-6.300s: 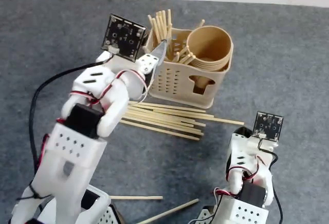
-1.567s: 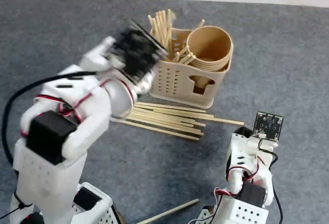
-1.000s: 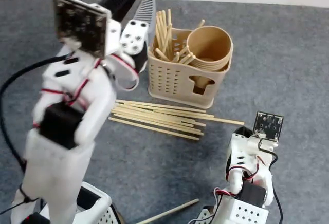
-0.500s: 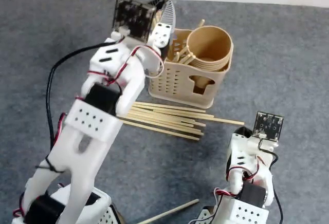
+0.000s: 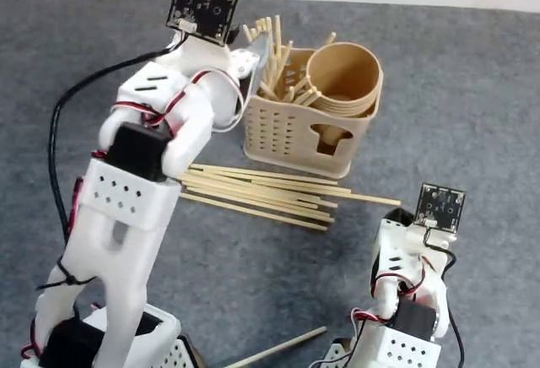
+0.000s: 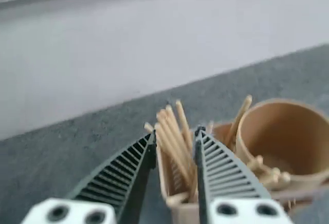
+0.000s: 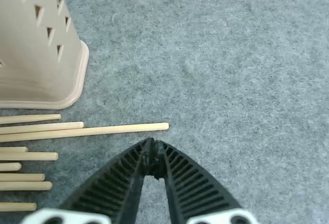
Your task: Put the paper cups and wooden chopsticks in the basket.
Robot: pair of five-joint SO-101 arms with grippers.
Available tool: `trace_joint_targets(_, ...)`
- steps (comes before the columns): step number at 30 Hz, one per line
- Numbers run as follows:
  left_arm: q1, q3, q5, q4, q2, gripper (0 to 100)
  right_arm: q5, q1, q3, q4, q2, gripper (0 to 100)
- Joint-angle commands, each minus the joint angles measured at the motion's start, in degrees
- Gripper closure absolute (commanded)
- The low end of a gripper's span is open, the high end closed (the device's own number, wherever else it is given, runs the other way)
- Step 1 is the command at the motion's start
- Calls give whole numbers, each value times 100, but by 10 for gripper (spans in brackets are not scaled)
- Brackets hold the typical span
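Danger was that the left gripper point(image 6: 176, 134), narrowly parted over the beige slotted plastic basket point(image 5: 287, 136) at upper centre, could knock upright wooden chopsticks point(image 5: 272, 43) out.

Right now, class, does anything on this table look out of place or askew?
Yes. A row of wooden chopsticks lies loose on the mat in front of the basket, and one stray chopstick lies apart at the high view's lower edge. Those inside the basket lean at mixed angles.
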Motion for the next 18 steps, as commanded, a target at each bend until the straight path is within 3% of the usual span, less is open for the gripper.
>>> trace_joint_targets(1, -4, -523, -360, 888, -57, 867, -18, 48, 593, -127, -66, 994)
trace_joint_targets(13, 4, -514, -607, 2004, -48, 868, -18, 48, 593, -127, -66, 994)
trace_joint_targets(18, 356, -462, -1811, 2646, -4, 896, -18, 48, 593, -127, -66, 994)
